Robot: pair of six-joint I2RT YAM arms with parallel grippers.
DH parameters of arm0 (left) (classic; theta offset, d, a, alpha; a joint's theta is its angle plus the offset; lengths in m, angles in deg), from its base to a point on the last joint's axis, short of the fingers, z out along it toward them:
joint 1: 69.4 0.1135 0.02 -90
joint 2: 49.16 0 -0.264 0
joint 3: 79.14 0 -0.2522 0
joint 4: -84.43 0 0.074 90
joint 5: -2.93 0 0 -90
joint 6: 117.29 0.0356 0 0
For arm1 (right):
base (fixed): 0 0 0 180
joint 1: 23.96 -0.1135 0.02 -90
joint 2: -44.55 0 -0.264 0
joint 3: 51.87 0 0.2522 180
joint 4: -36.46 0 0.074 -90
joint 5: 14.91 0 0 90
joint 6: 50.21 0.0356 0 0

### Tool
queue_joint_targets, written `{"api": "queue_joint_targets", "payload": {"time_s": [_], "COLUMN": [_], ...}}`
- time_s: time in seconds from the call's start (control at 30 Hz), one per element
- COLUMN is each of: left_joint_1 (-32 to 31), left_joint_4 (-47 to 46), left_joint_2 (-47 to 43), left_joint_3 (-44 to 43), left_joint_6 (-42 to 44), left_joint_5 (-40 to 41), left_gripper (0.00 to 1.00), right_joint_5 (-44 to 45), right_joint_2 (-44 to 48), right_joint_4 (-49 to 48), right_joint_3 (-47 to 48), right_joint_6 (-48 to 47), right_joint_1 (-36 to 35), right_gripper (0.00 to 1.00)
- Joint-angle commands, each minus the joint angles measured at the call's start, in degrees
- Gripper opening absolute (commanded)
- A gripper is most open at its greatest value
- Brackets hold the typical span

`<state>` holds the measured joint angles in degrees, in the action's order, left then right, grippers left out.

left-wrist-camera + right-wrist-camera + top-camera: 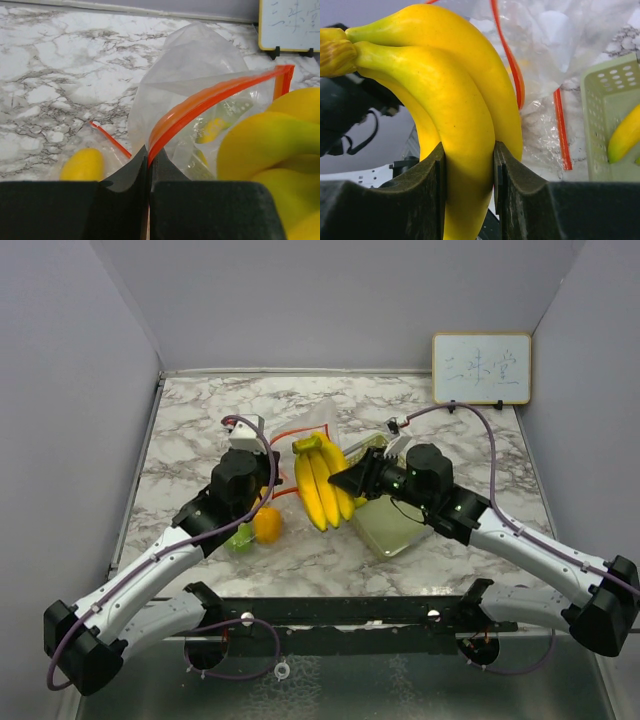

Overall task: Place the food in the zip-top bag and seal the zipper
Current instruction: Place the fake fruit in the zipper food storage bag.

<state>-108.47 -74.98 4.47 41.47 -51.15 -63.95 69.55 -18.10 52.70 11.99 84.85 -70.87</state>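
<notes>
A bunch of yellow bananas (322, 485) hangs in my right gripper (347, 483), just in front of the bag's mouth. In the right wrist view the right gripper (468, 165) is shut on one banana (445, 90) of the bunch. The clear zip-top bag (312, 428) lies behind it, and its red-orange zipper (210, 97) arches up. My left gripper (149, 162) is shut on the zipper strip and holds the mouth lifted. A small yellow piece (82, 165) lies by the bag. An orange piece (267, 525) and a green piece (240, 538) lie near the left gripper (266, 490).
The pale green tray (395, 525) sits under the right arm and holds a yellow piece (625, 135). A small whiteboard (481, 368) stands at the back right. Grey walls close in the marble table (200, 430) on three sides.
</notes>
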Motion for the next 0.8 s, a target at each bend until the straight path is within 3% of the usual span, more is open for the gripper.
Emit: {"api": "queue_joint_targets", "payload": {"time_s": [0.0,0.17,0.47,0.77], "left_joint_1": [-0.03,-0.04,-0.08,-0.52], "left_joint_4": [-5.14,-8.34,-10.90,-8.46], "left_joint_2": [-3.93,-6.51,-6.27,-5.76], "left_joint_3": [1.47,3.04,3.09,1.61], "left_joint_6": [0.09,1.31,7.18,11.26], "left_joint_5": [-3.29,-6.84,-10.83,-8.03], "left_gripper": [0.00,0.00,0.00,0.00], "right_joint_5": [2.89,4.53,7.63,8.39], "right_joint_2": [-1.73,-6.10,-16.49,-23.76], "right_joint_4": [-3.14,0.20,14.62,21.92], "right_joint_3": [-0.41,3.06,14.61,22.03], "right_joint_6": [2.54,1.37,-1.40,-4.94], "right_joint_1": [-0.27,-0.26,-0.28,-0.28], "right_gripper": [0.02,0.02,0.02,0.02]}}
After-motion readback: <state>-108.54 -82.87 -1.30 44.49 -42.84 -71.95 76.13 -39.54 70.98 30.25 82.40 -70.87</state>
